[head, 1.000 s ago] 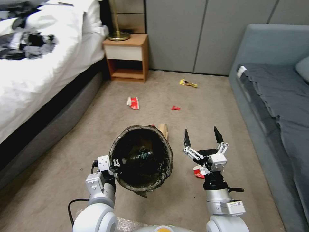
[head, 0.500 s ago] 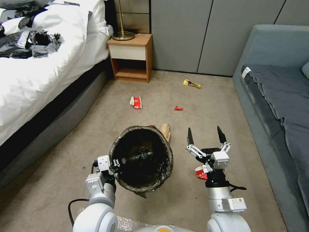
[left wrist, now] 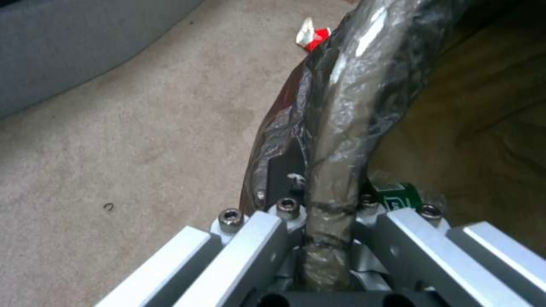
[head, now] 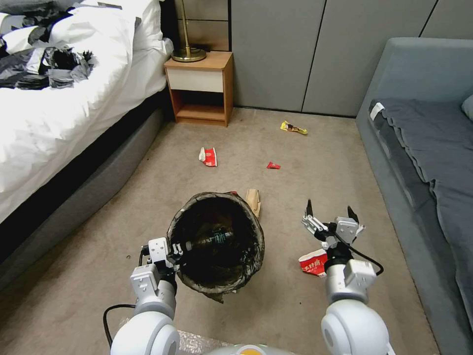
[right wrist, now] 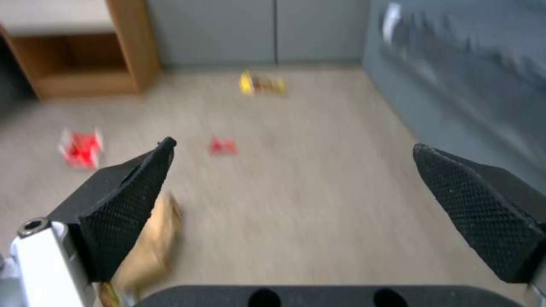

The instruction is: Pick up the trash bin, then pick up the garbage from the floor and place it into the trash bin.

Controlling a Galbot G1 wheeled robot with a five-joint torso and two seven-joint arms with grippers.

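Note:
The trash bin (head: 181, 215), lined with a dark bag, hangs tilted above the carpet, and my left gripper (head: 175, 248) is shut on its near rim (left wrist: 335, 128). A green-labelled bottle (head: 215, 238) (left wrist: 398, 192) lies inside. My right gripper (head: 329, 209) (right wrist: 293, 149) is open, low to the right of the bin, with nothing between its fingers. A crushed red-and-white cup (head: 312, 262) lies just beside its wrist. A brown paper bag (head: 253, 199) (right wrist: 151, 238) lies behind the bin. Farther off are another cup (head: 208, 156), a red wrapper (head: 273, 165) and a yellow wrapper (head: 293, 128).
A bed (head: 59, 123) with a black clothing heap (head: 47, 66) runs along the left. A wooden nightstand (head: 201, 88) with a lamp stands at the back wall. A grey sofa (head: 423, 148) lines the right. Open carpet lies between them.
The view first shifted slightly as the camera moved. Then my right arm dropped and tilted forward, its open gripper shifting right, so the cup beside it shows more. The left arm and bin held still.

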